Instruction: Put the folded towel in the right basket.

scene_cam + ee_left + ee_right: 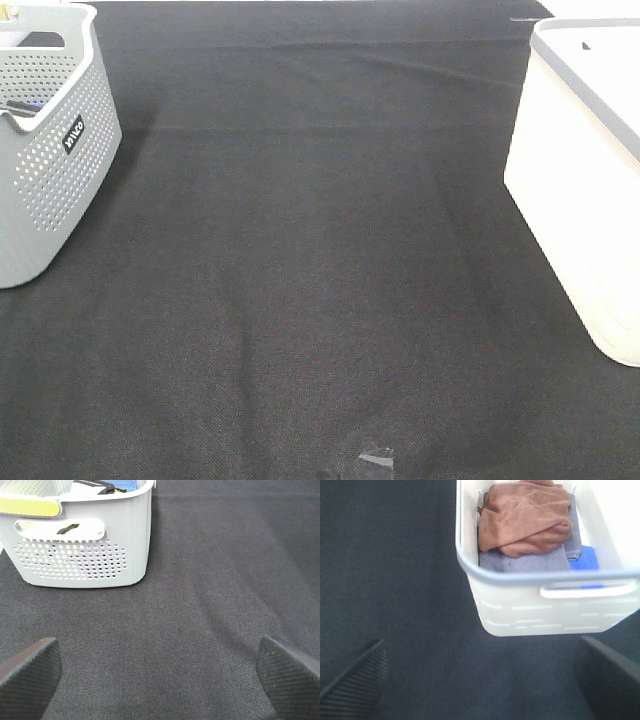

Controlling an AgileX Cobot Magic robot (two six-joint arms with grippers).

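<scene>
The rust-brown folded towel (525, 517) lies inside the right basket (520, 615), on top of a grey-blue cloth (525, 560) and beside a blue item (584, 560). The white right basket also stands at the right edge of the exterior high view (580, 200); its inside is hidden there. My right gripper (480, 680) is open and empty above the black cloth, just short of the basket's near wall. My left gripper (160, 675) is open and empty over the black cloth, in front of the grey perforated basket (82, 555). Neither gripper shows in the exterior high view.
The grey perforated basket with a black label (50, 150) stands at the far left and holds several items. A black cloth (320, 280) covers the table between the two baskets. A small bit of tape (375, 460) lies near the front edge.
</scene>
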